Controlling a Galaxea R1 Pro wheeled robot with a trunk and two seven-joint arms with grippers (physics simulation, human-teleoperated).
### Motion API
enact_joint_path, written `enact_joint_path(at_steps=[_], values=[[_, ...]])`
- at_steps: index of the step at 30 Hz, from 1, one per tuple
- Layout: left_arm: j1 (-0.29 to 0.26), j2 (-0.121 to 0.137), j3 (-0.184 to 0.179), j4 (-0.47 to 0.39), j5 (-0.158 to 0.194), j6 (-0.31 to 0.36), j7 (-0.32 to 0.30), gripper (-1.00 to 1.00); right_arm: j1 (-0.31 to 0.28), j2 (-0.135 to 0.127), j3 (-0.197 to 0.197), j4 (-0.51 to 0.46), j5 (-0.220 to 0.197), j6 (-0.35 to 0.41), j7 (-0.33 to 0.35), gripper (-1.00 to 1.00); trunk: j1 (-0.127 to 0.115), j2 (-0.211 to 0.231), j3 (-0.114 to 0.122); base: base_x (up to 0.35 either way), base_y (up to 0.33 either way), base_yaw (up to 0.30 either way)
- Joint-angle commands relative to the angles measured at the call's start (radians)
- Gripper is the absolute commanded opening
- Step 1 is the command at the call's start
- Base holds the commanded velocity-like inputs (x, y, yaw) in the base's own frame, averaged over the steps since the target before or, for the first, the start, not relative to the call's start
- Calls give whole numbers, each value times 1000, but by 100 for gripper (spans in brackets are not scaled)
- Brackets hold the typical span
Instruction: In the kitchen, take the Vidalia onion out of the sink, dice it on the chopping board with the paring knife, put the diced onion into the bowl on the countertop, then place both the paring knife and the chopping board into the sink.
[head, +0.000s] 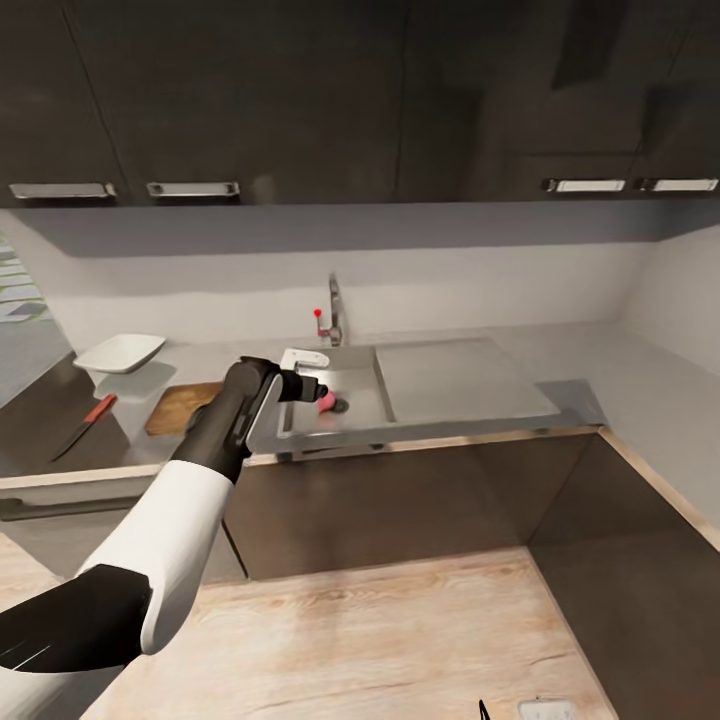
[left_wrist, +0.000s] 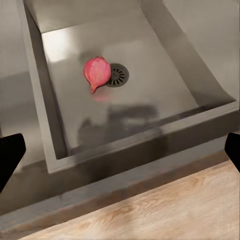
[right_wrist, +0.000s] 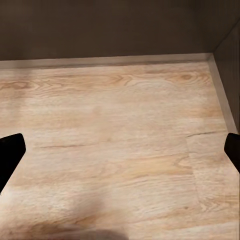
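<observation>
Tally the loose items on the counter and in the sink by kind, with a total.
Onion, in the sink beside the drain: 1
Knife: 1
Board: 1
Bowl: 1
Total: 4

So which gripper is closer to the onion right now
Left. The left gripper hangs open over the sink, facing the Vidalia onion; the right gripper points at the floor.
</observation>
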Motion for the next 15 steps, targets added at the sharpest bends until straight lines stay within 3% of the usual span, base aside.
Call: enact_joint_path(at_steps=[1, 15], values=[[-1, 0, 0, 4, -1, 4, -2, 100, -2, -1, 8, -1, -10, -6, -7, 100, 1, -2, -2, 339, 0, 0], [-1, 0, -1, 52, -1, 1, -3, 100, -2, -1, 8, -2, -10, -5, -8, 100, 1, -2, -4, 327, 0, 0]])
